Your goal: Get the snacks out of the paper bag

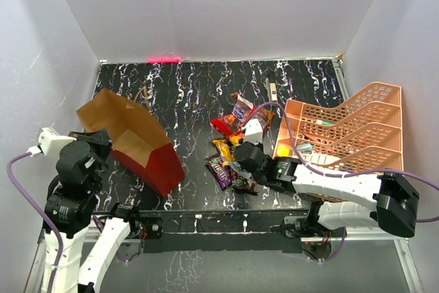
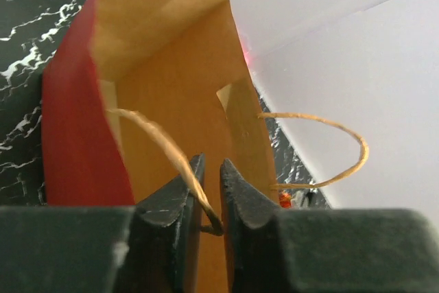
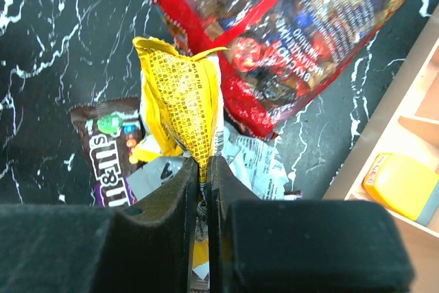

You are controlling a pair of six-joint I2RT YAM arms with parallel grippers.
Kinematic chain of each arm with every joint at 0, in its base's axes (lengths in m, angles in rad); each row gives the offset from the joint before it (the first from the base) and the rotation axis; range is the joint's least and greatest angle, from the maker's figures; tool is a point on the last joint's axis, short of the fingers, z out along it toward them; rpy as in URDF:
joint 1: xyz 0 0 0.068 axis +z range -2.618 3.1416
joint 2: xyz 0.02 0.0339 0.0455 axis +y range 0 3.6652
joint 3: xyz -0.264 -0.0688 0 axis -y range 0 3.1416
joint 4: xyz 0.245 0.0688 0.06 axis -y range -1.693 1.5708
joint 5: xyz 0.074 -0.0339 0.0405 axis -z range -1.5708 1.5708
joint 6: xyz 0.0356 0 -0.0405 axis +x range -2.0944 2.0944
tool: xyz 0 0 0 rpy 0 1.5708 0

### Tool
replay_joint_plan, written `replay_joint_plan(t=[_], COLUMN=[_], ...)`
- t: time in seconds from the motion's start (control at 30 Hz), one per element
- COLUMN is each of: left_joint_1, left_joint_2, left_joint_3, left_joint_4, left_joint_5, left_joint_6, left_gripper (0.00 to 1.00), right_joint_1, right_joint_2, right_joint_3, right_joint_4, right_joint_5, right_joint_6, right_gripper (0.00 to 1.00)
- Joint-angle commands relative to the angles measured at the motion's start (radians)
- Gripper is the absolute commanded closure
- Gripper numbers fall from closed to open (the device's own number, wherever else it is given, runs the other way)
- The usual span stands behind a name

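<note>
The paper bag [image 1: 140, 143], red outside and brown inside, stands upright at the left with its mouth open. My left gripper [image 1: 95, 142] is at that mouth. In the left wrist view its jaws [image 2: 211, 164] stand slightly apart, with the bag's tan cord handle [image 2: 158, 142] running loosely through the narrow gap. The snacks lie heaped at table centre: a red bag [image 1: 225, 125], a brown packet [image 3: 110, 149] and others. My right gripper [image 3: 204, 161] is shut on the end of a yellow packet [image 3: 182, 94] over that heap [image 1: 230, 162].
A peach lattice tiered tray [image 1: 343, 128] stands at the right, close beside the right arm, with a yellow item [image 3: 401, 180] in one tier. A slim pen-like tool [image 1: 272, 87] lies near the back. White walls enclose the black marbled table [image 1: 192, 94].
</note>
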Motion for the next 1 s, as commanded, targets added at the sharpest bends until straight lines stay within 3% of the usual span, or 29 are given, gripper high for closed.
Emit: replay_joint_plan(t=[0.0, 0.07, 0.17, 0.27, 0.3, 0.4, 0.47, 0.57, 0.8, 0.97], left_joint_1=[-0.003, -0.002, -0.003, -0.002, -0.002, -0.002, -0.002, -0.003, -0.002, -0.003], left_joint_2=[-0.024, -0.040, -0.057, -0.055, -0.052, -0.044, -0.041, -0.039, -0.012, 0.052], left_joint_3=[-0.016, -0.006, 0.023, 0.079, 0.098, 0.156, 0.189, 0.229, 0.330, 0.493], left_joint_4=[-0.088, -0.097, -0.106, -0.133, -0.142, -0.173, -0.191, -0.198, -0.163, -0.163], left_joint_5=[0.017, 0.028, 0.041, 0.041, 0.044, 0.045, 0.044, 0.056, 0.165, 0.219], left_joint_6=[-0.011, -0.004, 0.025, 0.060, 0.072, 0.097, 0.111, 0.146, 0.365, 0.523], left_gripper=[0.79, 0.65, 0.45, 0.32, 0.25, 0.13, 0.10, 0.02, 0.02, 0.02], right_joint_1=[0.000, 0.000, 0.000, 0.000, 0.000, 0.000, 0.000, 0.001, 0.001, 0.001], right_joint_2=[0.012, 0.027, 0.053, 0.062, 0.060, 0.043, 0.024, -0.020, -0.271, -0.369], right_joint_3=[0.041, 0.035, 0.048, 0.088, 0.108, 0.179, 0.236, 0.306, 0.283, 0.409], right_joint_4=[-0.004, -0.009, -0.037, -0.096, -0.121, -0.211, -0.256, -0.324, -0.232, -0.241], right_joint_5=[-0.072, -0.083, -0.078, -0.095, -0.096, -0.108, -0.134, -0.136, -0.091, -0.022], right_joint_6=[-0.013, -0.008, -0.009, -0.023, -0.023, -0.021, -0.028, -0.009, -0.054, -0.139], right_gripper=[0.91, 0.88, 0.75, 0.40, 0.33, 0.21, 0.12, 0.06, 0.02, 0.02])
